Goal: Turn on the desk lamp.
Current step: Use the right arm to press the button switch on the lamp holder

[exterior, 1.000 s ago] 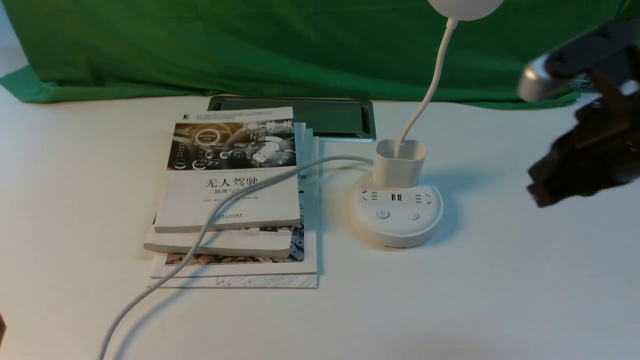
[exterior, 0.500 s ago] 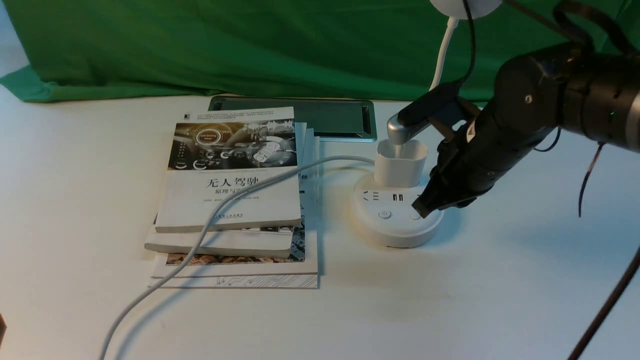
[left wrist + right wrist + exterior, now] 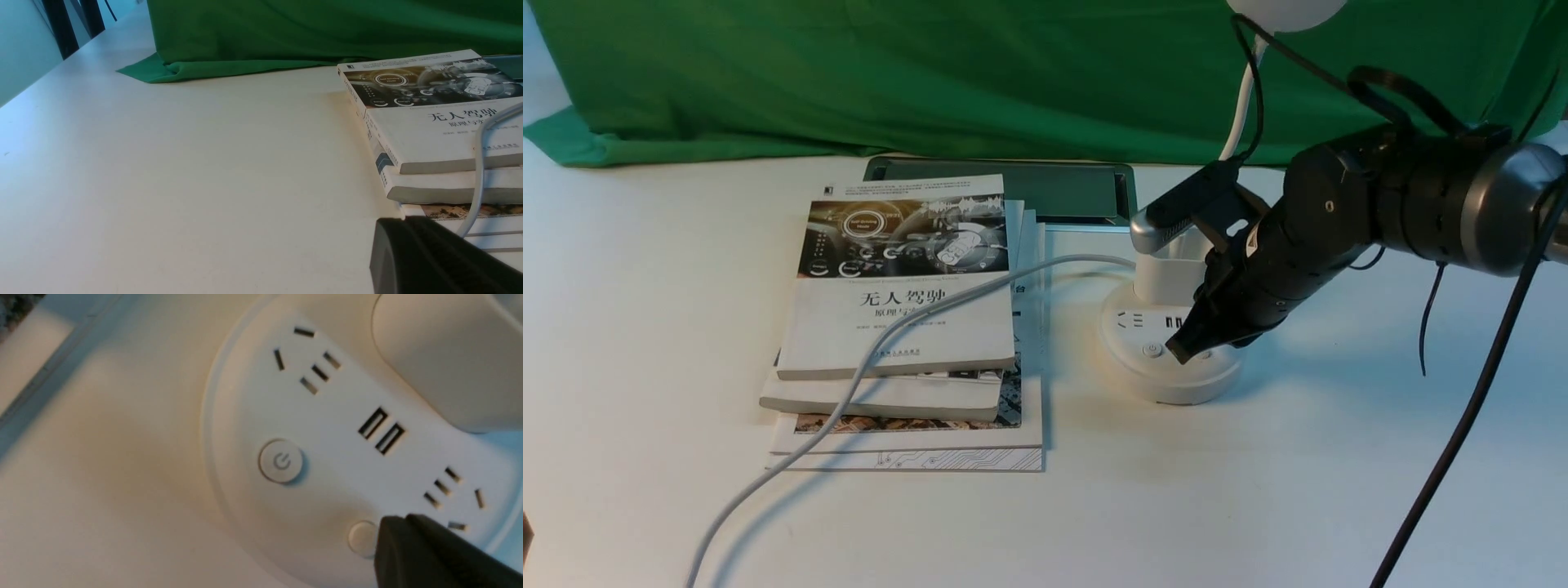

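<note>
The white desk lamp stands right of centre: round base (image 3: 1143, 377), cup holder (image 3: 1164, 278), gooseneck (image 3: 1241, 106) and head (image 3: 1286, 10) at the top edge. My right gripper (image 3: 1180, 349) is shut, with its tip down on the base top, just right of the power button (image 3: 1151, 350). In the right wrist view the tip (image 3: 392, 533) sits at the edge of the plain round button (image 3: 360, 537), partly covering it. The power button (image 3: 281, 460) there is uncovered. My left gripper (image 3: 402, 222) is shut and empty, low over the table beside the books.
A stack of books (image 3: 898, 318) lies left of the lamp, with a white cable (image 3: 849, 392) running across it to the table's front edge. A grey metal hatch (image 3: 1054, 192) is behind the books. Green cloth (image 3: 931, 73) hangs across the back.
My right arm has swung in from the far right and come down onto the lamp base. Its tip has slid left along the base top. The left arm has not moved.
</note>
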Controlling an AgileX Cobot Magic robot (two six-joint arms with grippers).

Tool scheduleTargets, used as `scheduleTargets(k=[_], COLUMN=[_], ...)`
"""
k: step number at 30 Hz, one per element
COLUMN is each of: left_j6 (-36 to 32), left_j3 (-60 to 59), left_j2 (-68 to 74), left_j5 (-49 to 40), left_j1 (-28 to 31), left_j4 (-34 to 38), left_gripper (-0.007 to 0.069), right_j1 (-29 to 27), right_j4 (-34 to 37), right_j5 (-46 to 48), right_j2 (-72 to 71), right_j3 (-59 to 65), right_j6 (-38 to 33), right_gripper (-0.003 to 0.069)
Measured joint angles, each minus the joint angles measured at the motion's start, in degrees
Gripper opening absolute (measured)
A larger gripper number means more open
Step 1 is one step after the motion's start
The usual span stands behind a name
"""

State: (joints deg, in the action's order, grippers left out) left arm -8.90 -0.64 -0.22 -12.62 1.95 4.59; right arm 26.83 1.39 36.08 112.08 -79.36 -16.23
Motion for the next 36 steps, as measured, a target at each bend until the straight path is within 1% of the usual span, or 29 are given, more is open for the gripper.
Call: scheduleTargets(k=[12, 29, 36], left_j6=[0.0, 0.0, 0.0], left_j3=[0.0, 0.0, 0.0], left_j2=[0.0, 0.0, 0.0], left_j5=[0.0, 0.0, 0.0], left_j1=[0.0, 0.0, 0.0], left_j4=[0.0, 0.0, 0.0], left_gripper=[0.0021, 0.0021, 0.0021], right_j1=[-0.02, 0.63, 0.65], right_j4=[0.0, -0.71, -0.64], right_j5=[-0.12, 3.32, 3.93], right_j2=[2.18, 5.05, 2.4], right_j3=[-0.66, -2.91, -1.99], right_j6=[0.05, -0.39, 0.87], right_gripper=[0.004, 0.0056, 0.0066])
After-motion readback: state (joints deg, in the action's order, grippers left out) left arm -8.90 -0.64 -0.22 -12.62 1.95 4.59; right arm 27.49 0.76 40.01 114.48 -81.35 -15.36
